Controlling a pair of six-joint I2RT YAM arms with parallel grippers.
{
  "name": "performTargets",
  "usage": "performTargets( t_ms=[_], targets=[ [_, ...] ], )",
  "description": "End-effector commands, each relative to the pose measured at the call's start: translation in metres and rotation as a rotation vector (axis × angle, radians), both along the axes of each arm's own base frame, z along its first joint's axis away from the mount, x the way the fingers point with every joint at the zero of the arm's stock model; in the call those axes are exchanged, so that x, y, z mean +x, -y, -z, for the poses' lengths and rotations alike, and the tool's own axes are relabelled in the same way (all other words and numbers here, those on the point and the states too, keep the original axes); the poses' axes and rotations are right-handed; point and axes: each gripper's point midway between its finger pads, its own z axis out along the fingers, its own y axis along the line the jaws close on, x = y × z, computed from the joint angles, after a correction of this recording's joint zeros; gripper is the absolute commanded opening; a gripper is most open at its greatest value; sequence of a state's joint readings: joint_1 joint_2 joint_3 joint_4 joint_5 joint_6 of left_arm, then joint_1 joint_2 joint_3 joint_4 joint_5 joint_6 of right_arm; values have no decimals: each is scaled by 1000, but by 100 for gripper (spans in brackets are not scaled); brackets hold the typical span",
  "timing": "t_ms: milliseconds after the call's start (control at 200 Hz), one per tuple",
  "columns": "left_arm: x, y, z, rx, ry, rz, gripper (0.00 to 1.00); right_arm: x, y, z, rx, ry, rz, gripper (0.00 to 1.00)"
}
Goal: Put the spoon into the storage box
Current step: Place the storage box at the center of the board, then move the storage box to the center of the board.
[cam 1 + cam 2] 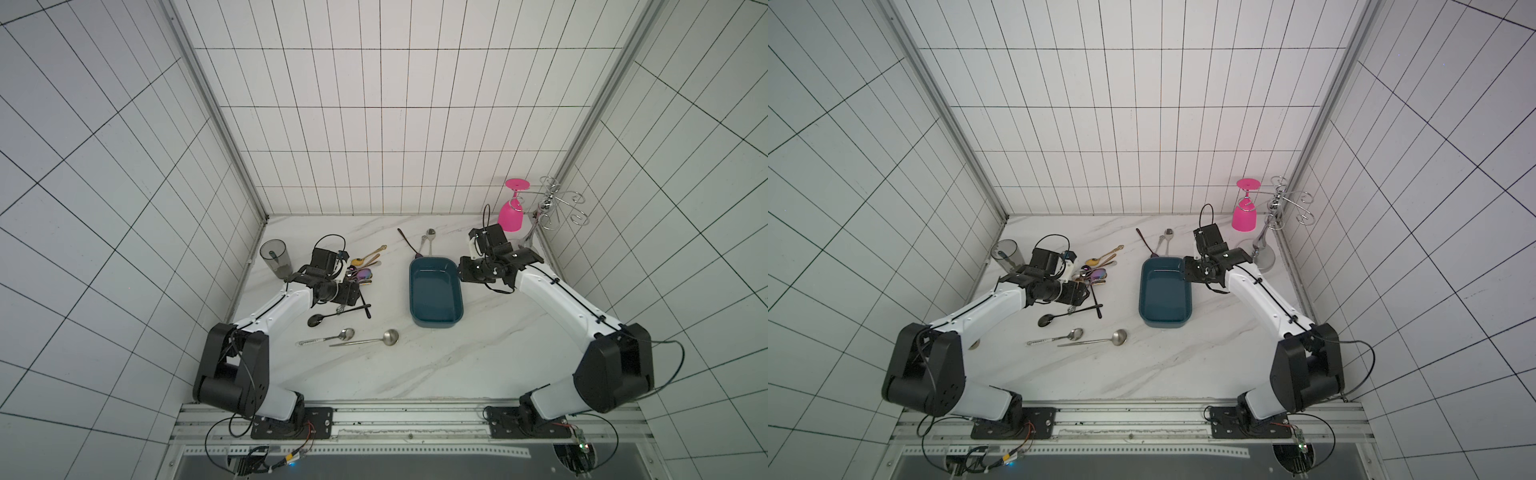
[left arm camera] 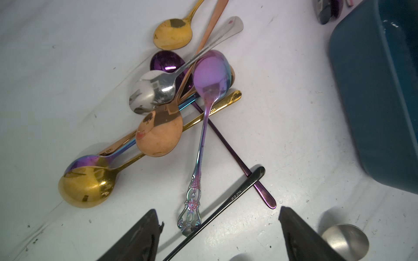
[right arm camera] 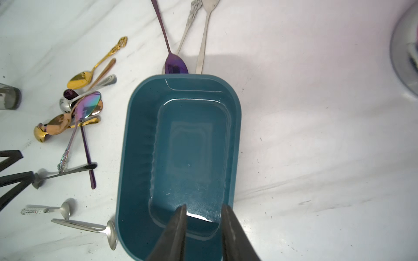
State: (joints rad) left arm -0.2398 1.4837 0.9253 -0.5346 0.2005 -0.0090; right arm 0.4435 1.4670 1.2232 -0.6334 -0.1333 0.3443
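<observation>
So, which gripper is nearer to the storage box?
Right. The right gripper hangs above the storage box; the left gripper is off to its side, over the spoon pile.

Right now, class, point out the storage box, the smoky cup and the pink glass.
storage box [image 1: 434, 293]: in a top view, on its bare floor.
smoky cup [image 1: 279, 264]: in a top view, on its side wall.
pink glass [image 1: 511, 216]: in a top view, on its upside-down bowl.

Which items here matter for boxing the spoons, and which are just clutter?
Job: storage box; spoon pile; black spoon; left gripper, open above its handle; right gripper, above the box.
Lying about: smoky cup; pink goblet; wire rack.
</observation>
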Motion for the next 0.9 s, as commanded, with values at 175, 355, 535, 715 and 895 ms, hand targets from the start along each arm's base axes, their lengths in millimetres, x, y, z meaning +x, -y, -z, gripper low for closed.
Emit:
performTargets(
  t_ms=[175, 355, 535, 715, 895],
  targets=[
    [13, -2, 1, 1, 28, -42, 83, -3, 10, 50, -71, -120, 20, 32],
    [16, -2, 10, 3, -1, -58, 82, -3, 7, 83, -89, -210, 27, 34],
    [18, -2, 12, 3, -9, -70, 82, -5, 11, 105, -120, -256, 41, 39],
    [18, -2, 15, 1, -17, -75, 82, -5, 3, 112, -122, -261, 26, 42],
    [19, -1, 16, 0, -28, -80, 82, -4, -28, 114, -132, -258, -42, 42]
  ],
)
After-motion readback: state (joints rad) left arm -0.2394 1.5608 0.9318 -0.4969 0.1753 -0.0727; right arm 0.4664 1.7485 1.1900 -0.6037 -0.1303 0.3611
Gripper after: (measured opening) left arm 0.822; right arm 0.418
